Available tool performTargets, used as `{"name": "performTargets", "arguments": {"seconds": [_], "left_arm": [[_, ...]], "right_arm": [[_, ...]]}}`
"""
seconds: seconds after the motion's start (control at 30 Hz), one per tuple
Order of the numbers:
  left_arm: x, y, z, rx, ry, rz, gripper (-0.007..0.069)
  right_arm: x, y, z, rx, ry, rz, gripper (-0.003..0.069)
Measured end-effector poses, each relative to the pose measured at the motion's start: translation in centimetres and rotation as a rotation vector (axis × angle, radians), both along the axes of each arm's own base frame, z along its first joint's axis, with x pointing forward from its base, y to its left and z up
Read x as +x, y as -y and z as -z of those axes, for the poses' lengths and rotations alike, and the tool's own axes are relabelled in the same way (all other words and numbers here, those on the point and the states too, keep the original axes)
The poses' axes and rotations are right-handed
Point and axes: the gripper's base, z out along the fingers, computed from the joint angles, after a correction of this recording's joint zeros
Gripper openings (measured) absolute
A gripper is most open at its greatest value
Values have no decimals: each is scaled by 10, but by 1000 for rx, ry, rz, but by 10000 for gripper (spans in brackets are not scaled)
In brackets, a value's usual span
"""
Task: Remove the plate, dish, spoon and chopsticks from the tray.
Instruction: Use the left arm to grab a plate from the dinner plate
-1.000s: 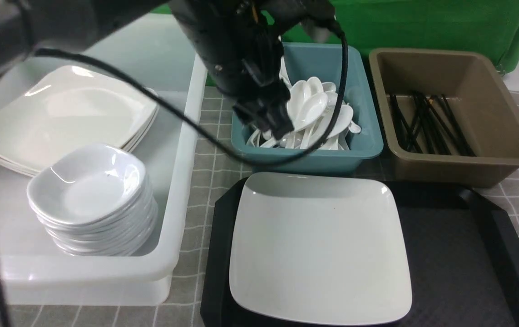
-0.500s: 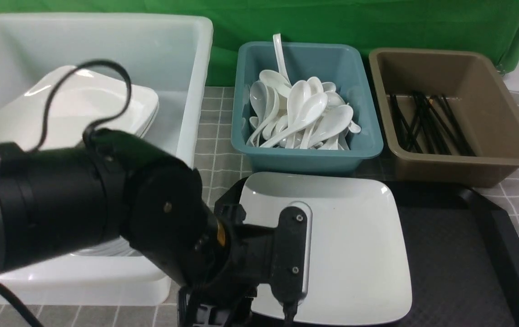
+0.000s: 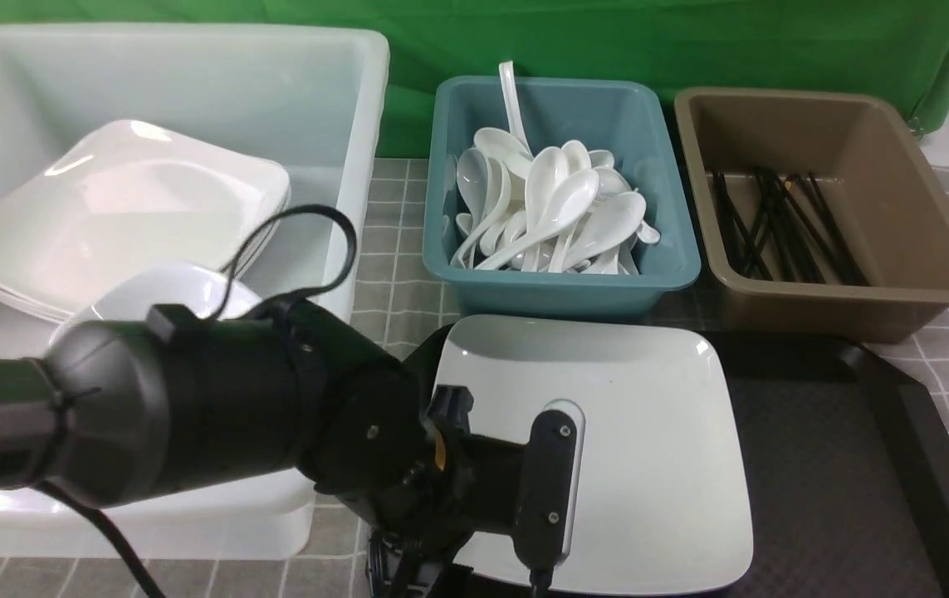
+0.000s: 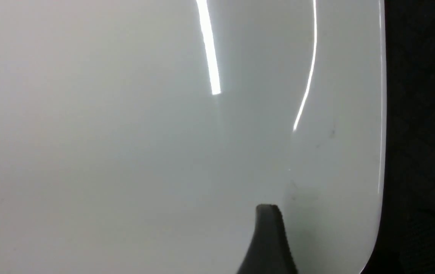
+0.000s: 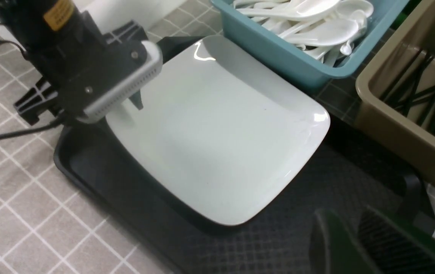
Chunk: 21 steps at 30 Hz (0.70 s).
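Black fingers [image 4: 268, 236] of my left end effector [image 5: 130, 107] stand apart, holding nothing, just over the plate [image 3: 648, 448] near its left rim. The plate lies on the tray [image 3: 839, 465]. It looks stiff, smooth, slippery and breakable, so I should pinch the rim there firmly.

Lab test setup, green backdrop [image 3: 773, 41], checked tablecloth [image 3: 395, 274]
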Motion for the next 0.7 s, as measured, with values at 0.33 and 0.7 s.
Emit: {"name": "performTargets", "arguments": {"seconds": [0.33, 0.7], "left_arm": [[8, 1, 20, 82, 43, 86, 405], [12, 5, 24, 71, 80, 91, 356]], "right_arm": [[0, 0, 1, -1, -2, 0, 144], [2, -2, 15, -27, -38, 0, 144]]}}
